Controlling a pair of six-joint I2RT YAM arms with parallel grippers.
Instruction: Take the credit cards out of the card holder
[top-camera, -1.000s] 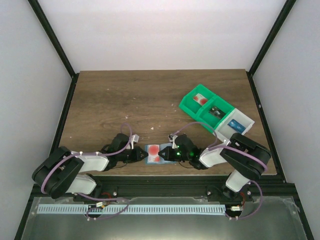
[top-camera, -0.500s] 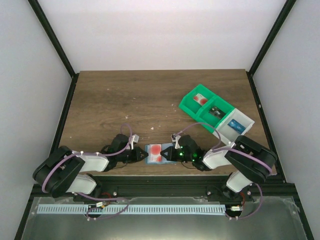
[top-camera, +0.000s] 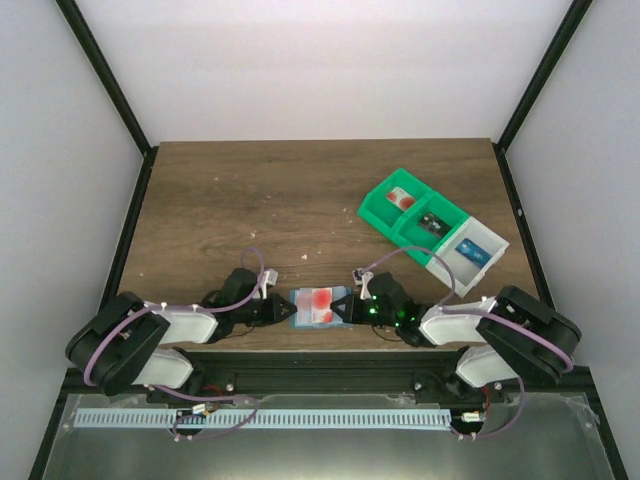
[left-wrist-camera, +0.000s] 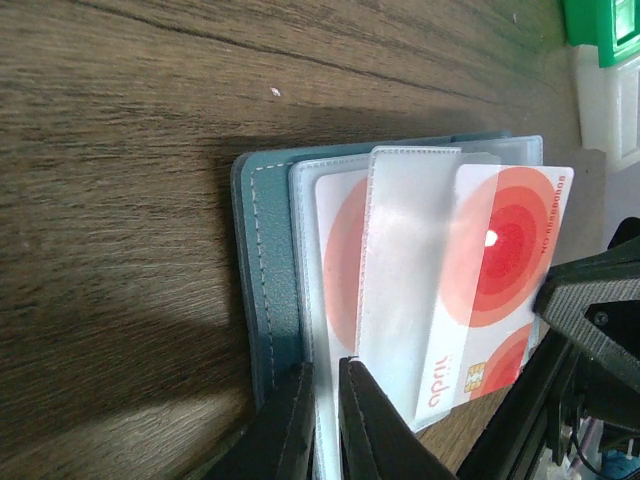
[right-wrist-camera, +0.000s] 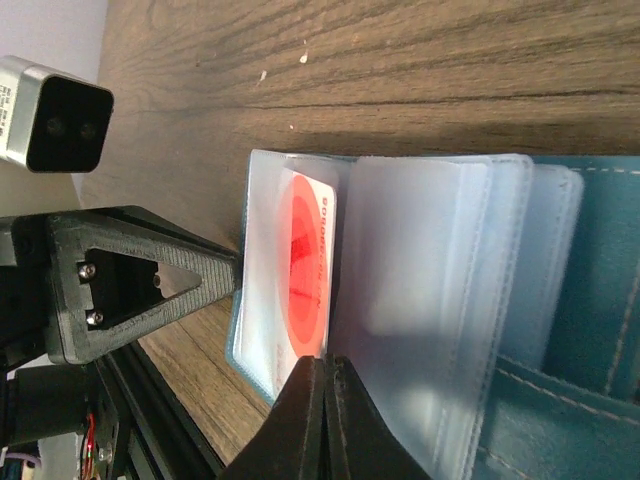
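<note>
Lab test booth: white walls, black frame

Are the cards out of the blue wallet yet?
Not yet. The card holder is open, held by the left gripper. The right gripper pinches a red card, partly out of its sleeve. A second card sits inside.
</note>
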